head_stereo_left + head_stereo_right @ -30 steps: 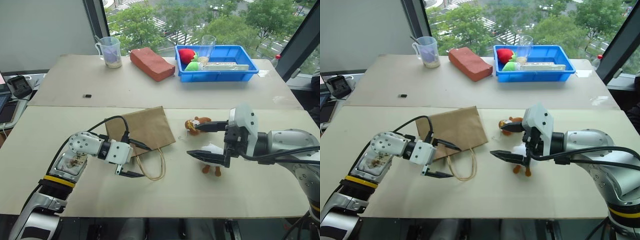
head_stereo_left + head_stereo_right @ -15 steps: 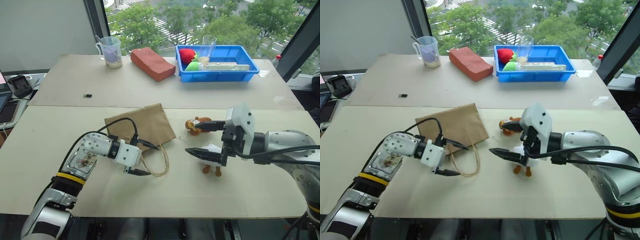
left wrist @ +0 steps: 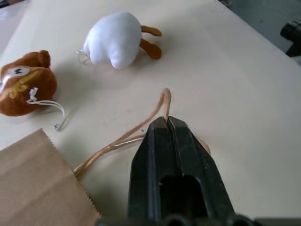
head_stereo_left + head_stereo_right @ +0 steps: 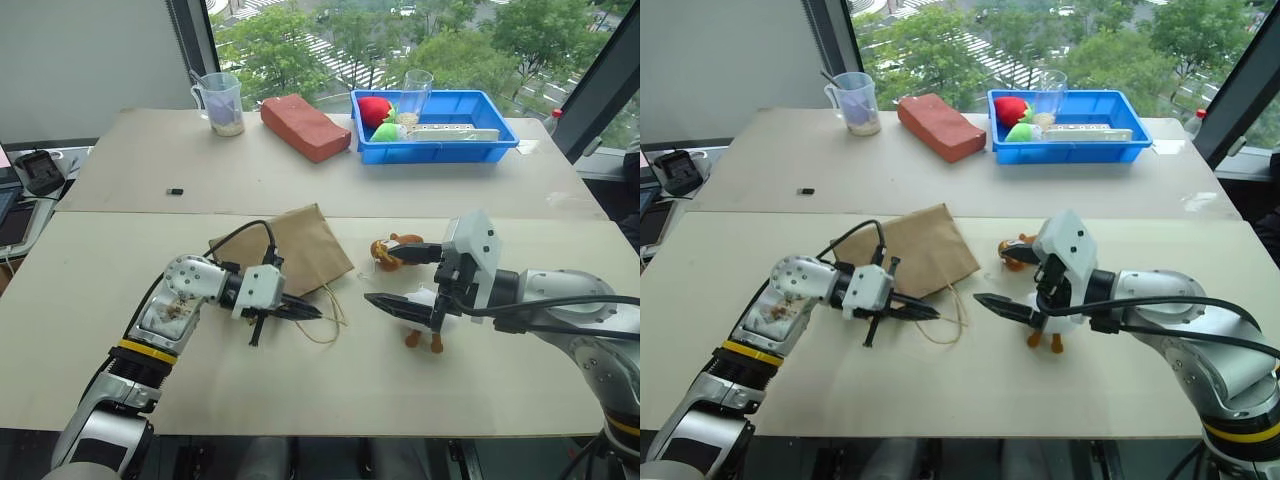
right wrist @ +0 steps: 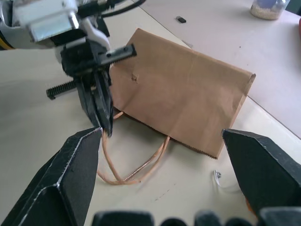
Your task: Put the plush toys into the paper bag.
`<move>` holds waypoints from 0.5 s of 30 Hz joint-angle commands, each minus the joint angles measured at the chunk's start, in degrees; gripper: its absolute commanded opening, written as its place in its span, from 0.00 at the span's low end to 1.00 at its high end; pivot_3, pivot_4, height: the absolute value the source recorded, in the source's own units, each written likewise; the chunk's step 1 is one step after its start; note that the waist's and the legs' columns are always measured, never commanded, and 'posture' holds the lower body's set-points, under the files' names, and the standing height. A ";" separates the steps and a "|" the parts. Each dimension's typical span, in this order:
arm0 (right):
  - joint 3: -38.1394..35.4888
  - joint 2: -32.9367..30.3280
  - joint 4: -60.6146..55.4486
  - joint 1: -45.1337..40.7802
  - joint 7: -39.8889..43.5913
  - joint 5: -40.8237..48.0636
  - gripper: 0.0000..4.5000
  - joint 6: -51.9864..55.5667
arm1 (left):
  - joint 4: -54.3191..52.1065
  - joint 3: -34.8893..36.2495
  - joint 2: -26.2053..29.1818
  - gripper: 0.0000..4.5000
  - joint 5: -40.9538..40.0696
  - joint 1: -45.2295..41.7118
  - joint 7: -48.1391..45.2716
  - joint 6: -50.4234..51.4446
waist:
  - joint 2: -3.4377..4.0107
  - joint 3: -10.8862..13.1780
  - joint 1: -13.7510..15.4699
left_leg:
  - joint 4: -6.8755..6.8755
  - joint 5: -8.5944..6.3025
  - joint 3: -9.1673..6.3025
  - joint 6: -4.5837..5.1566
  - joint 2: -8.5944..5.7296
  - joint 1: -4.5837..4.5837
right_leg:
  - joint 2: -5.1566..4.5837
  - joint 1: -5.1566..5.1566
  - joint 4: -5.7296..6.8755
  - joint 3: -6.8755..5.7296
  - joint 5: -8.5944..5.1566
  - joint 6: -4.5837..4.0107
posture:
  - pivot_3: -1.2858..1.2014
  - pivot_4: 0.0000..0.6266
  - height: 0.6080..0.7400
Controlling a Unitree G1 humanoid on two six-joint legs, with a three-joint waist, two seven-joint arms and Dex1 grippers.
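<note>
The paper bag point(image 4: 292, 250) lies flat on the near table, its thin loop handles point(image 4: 331, 318) trailing toward me. My left gripper point(image 4: 312, 312) is shut, and in the left wrist view the handle point(image 3: 141, 132) runs into its closed fingertips point(image 3: 165, 123). The brown plush toy point(image 4: 388, 252) lies just right of the bag. The white plush toy point(image 3: 116, 43) with orange-brown feet lies nearer me, partly hidden in the head views. My right gripper point(image 4: 383, 278) hovers open above the two toys, pointing at the bag point(image 5: 188, 96), with nothing between its fingers.
On the far table stand a reddish-brown block point(image 4: 304, 126), a measuring cup point(image 4: 221, 104) and a blue bin point(image 4: 470, 145) with red and green toys and a glass. A small black item point(image 4: 175, 191) lies there too. A device point(image 4: 40, 172) sits at the far left.
My left gripper went from open to shut on the bag's handle, shifting a little to the right. The handle loop is drawn narrower. The right gripper stayed put, still open.
</note>
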 commanded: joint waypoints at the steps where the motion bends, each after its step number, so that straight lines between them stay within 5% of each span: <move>1: -1.55 0.18 -2.10 1.50 -1.01 -0.89 1.00 -0.99 | -3.10 3.26 0.54 0.01 -3.43 -1.51 0.98 3.74 | 0.00 0.00 -0.02 | -0.01 0.00 0.00 0.00 0.00 0.00 | 0.00 0.00 0.00 0.00 0.00 0.00 | 0.52 0.24 1.00; 9: 2.09 1.41 1.73 2.97 -0.52 -6.54 1.00 -3.09 | -2.06 8.39 -0.56 0.01 -6.03 -6.21 5.76 9.96 | 0.00 0.00 -0.05 | 0.05 0.00 0.02 0.00 -0.04 0.00 | 0.00 0.01 0.00 0.01 0.00 0.01 | 0.52 0.24 1.00; 15: 10.02 13.53 7.25 -1.15 -3.60 -10.86 0.59 -6.14 | -0.29 9.83 -1.08 0.00 -5.36 -7.41 6.26 8.44 | -0.01 -0.01 -0.53 | -0.01 0.01 -0.01 -0.01 -0.05 0.07 | 0.10 0.01 0.04 0.01 0.00 0.00 | 0.52 0.24 1.00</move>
